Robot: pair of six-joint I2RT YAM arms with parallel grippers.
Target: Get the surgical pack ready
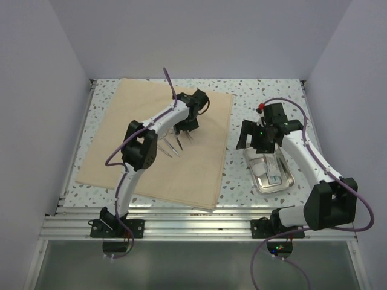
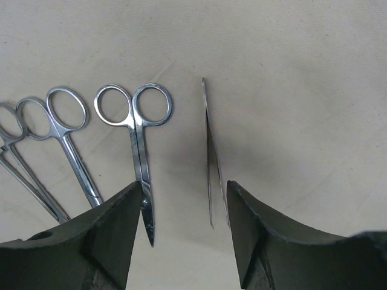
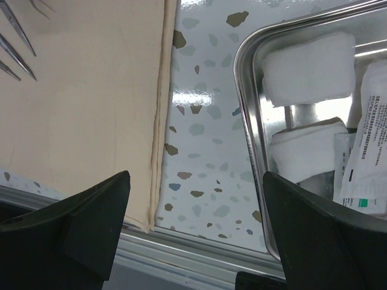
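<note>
Seen from above, a speckled table (image 1: 260, 96) carries a tan cloth sheet (image 1: 181, 175) spread flat over its left half, slightly askew, its near right corner close to the table's near edge. The left arm (image 1: 140, 148) rises from its base at the near edge, bends at a raised elbow, and stretches its forearm away over the middle of the cloth, wrist turned so the left gripper (image 2: 184, 187) points down at a slant. Its wrist camera shows the two dark fingers standing apart above the cloth – nothing is clamped. Slim forceps (image 2: 208, 139) lie flat on the cloth in the gap between them, tips close beside one finger; whether they touch it cannot be told. Closed scissors (image 2: 140, 151) lie just beside the forceps, blades passing by the other finger, and two more ring-handled instruments (image 2: 66, 130) lie in a row next to the scissors, all near the cloth's centre. The right arm (image 1: 326, 205) folds at an elbow low by the table's near right corner, forearm angled back inward, with the right gripper (image 3: 195, 178) hanging over bare table between the cloth's right edge and a steel tray (image 3: 245, 121). Its fingers are spread wide, holding nothing. The tray sits on the table's right half, apart from the cloth – inside it are white gauze (image 3: 308, 66) rolls and a printed packet (image 3: 369, 145).
</note>
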